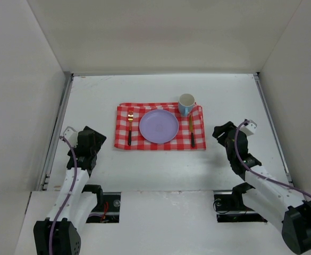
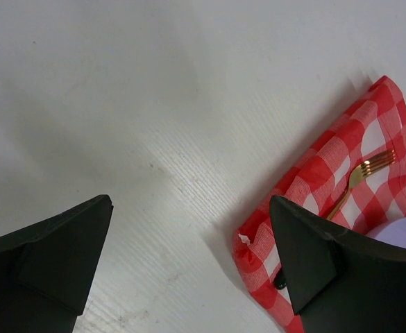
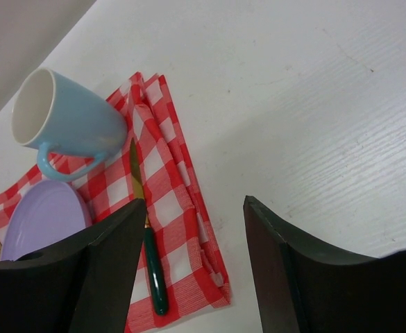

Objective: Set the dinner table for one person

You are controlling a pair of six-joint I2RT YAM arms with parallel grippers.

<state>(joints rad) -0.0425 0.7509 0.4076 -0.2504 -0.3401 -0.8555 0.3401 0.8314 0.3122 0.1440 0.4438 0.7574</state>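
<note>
On the white dinner table (image 1: 91, 95) lies a red-and-white checkered cloth (image 1: 199, 142). A lilac plate (image 1: 159, 126) sits at its middle. Left of the plate is a gold fork (image 1: 129, 127), right of it a gold knife with a dark green handle (image 1: 192, 131). A light blue mug (image 1: 186, 104) stands on the cloth's far right corner. My left gripper (image 1: 94, 137) hovers open just left of the cloth (image 2: 327, 173), holding nothing. My right gripper (image 1: 223, 133) is open over bare table right of the cloth (image 3: 175, 180), near the knife (image 3: 150, 257) and the mug (image 3: 71, 118).
Grey rails (image 1: 59, 122) run along both side edges of the table, with white walls behind and beside it. Both arm bases sit at the near edge. The left wrist view shows the fork (image 2: 369, 170) and the plate's rim (image 2: 404, 232).
</note>
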